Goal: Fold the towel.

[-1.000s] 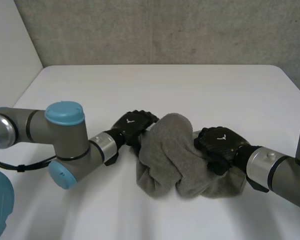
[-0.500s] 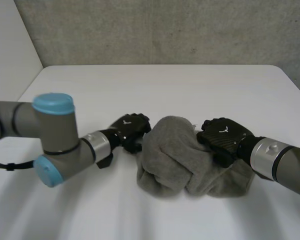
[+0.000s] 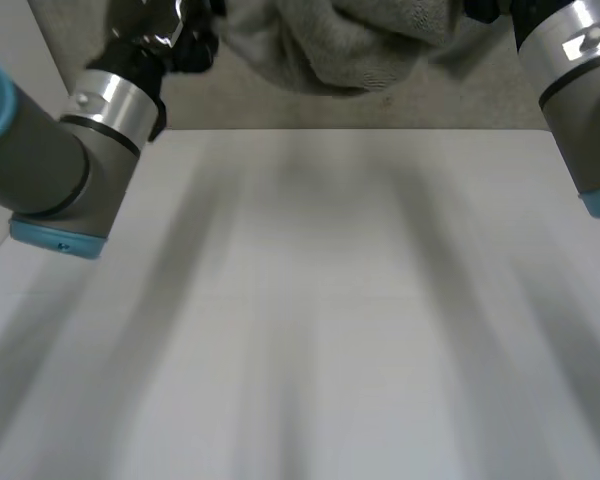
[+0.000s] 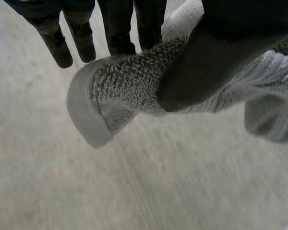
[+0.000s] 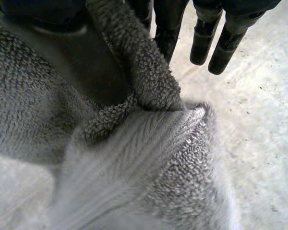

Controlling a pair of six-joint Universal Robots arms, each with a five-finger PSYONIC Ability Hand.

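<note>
The grey towel point(image 3: 340, 40) hangs bunched in the air above the far side of the white table point(image 3: 330, 300), held up between both raised arms. My left hand point(image 3: 190, 45) grips its left end. In the left wrist view, a corner of the towel point(image 4: 120, 91) is pinched between the thumb point(image 4: 221, 57) and the fingers point(image 4: 117, 28). My right hand point(image 3: 480, 8) holds the towel's right end. In the right wrist view, the thumb point(image 5: 86, 62) presses a fold of the towel point(image 5: 134, 158) against the fingers point(image 5: 201, 38).
A grey wall point(image 3: 460, 100) stands behind the table's far edge. Both forearms reach up over the table at its left and right sides.
Both arms have risen steeply, lifting the towel off the table. The left hand, beside the towel a second ago, has shut on its corner.
</note>
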